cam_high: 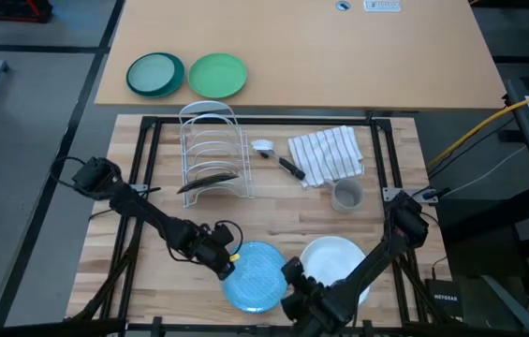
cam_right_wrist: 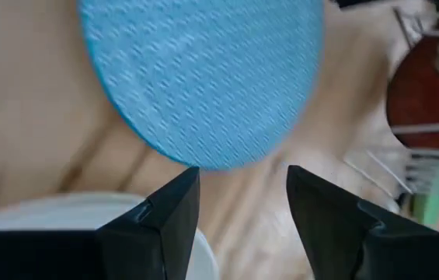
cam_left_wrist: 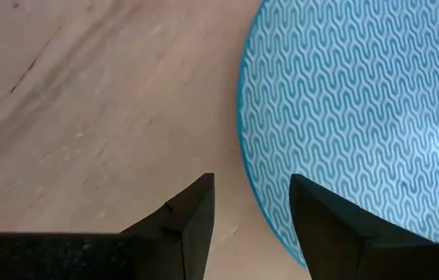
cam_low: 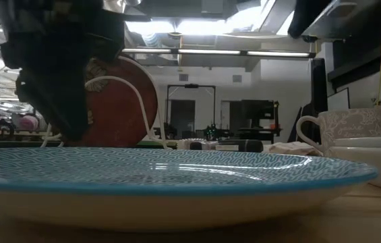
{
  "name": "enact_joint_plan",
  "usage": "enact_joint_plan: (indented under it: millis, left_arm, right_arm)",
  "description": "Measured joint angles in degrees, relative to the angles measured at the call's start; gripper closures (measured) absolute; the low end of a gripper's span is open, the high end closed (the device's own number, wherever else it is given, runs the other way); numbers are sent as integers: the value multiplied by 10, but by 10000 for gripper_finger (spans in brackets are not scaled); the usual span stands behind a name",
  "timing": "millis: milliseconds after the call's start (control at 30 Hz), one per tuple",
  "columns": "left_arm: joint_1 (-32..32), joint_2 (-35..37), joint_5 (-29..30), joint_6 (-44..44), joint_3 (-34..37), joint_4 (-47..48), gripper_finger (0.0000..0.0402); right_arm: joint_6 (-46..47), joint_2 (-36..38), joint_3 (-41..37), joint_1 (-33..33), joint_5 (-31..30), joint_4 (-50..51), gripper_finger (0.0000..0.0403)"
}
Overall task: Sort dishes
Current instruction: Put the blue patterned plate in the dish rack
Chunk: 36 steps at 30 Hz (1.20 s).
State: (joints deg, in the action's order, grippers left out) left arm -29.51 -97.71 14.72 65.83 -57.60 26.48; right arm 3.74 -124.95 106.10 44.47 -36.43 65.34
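Right up against the low camera sits the blue plate (cam_low: 177, 172), flat on the wooden table (cam_high: 152, 271) near the front edge, so big in that view that it spans the bottom of the picture. Just to its right is the white plate (cam_high: 334, 257), partly covered by the right arm from above.

The left gripper (cam_left_wrist: 250, 222) is down at the blue plate's left rim, fingers apart with the rim lying in the gap between them, not clamped on anything as far as I can see. The right gripper (cam_right_wrist: 242, 206) hangs over the spot between the two plates, fingers also spread and empty.

The red plate (cam_low: 119, 101) stands on edge in the wire rack (cam_high: 213, 150) further back; from above it's only a dark sliver. A grey cup (cam_high: 345, 195), striped towel (cam_high: 325, 154) and two green plates (cam_high: 187, 75) sit beyond.
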Motion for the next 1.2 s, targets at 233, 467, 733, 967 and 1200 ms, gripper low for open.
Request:
enact_joint_plan:
  millis: [233,467,733,967,1200]
  left_arm:
    - [12,0,-8,18,0,-5,247]
    - [12,-28,-19,34,0,-33,247]
    - [12,-58,-31,36,0,-60,247]
    - [12,-61,-46,28,1,-95,247]
    - [11,-61,-86,-4,2,-133,253]
  right_arm:
    - [-29,0,-72,7,0,-153,205]
    - [-90,0,-125,5,31,-268,205]
    - [-87,1,-160,2,28,-310,205]
    - [-87,-5,-180,-9,20,-349,205]
    - [-81,-4,-205,-28,23,-363,205]
